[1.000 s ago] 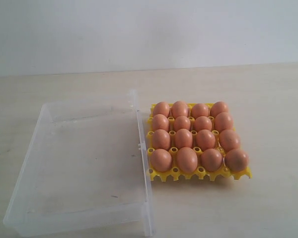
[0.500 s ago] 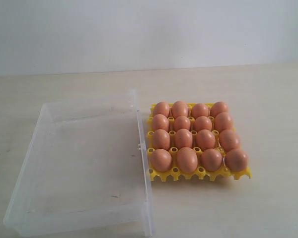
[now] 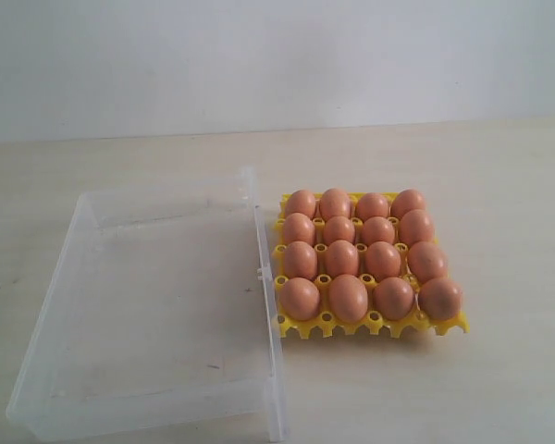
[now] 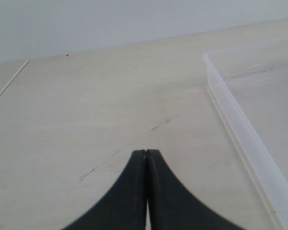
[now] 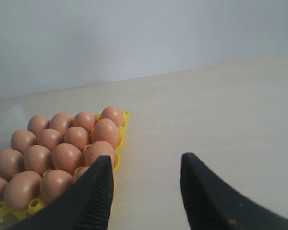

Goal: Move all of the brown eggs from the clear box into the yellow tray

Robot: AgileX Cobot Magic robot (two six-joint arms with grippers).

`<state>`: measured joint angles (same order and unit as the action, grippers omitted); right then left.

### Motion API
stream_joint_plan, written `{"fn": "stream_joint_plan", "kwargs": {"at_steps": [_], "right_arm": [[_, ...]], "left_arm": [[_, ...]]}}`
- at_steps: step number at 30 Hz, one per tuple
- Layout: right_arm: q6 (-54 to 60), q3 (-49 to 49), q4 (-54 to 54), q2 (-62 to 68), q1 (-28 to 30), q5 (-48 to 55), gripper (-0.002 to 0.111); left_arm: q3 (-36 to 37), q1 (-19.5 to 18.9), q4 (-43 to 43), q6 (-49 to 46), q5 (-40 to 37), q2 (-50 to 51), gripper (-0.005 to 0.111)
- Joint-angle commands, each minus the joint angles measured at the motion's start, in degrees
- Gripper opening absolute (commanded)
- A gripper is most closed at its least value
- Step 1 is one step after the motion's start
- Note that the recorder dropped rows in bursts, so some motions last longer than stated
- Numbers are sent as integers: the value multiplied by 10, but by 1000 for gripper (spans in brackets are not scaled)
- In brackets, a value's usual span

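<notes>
We judge the smooth brown oval eggs (image 3: 363,254) light, brittle, slippery, so pinch gently across the waist; left gripper (image 4: 145,155) pressed together, right gripper (image 5: 146,160) spread, empty.

Exterior looks down; low right wrist shares yellow tray (image 3: 351,326).

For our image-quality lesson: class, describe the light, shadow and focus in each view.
Exterior view: soft, even light, a faint shadow by the tray, the box looks milky. Left wrist view: the left tool is dark and soft-edged. Right wrist view: the right tool is blurred, the eggs sharper.
</notes>
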<state>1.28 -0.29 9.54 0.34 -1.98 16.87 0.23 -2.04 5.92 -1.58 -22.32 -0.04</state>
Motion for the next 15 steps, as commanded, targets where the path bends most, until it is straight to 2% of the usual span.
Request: {"fn": "stream_joint_plan", "kwargs": {"at_steps": [1,15], "right_arm": [[-4,3,-5,-3,3,-5,44],[-4,3,-1,-3,3,-3,44]], "left_arm": [[-2,3,-1,2,5,0,0],[-2,3,-1,2,5,0,0]]}}
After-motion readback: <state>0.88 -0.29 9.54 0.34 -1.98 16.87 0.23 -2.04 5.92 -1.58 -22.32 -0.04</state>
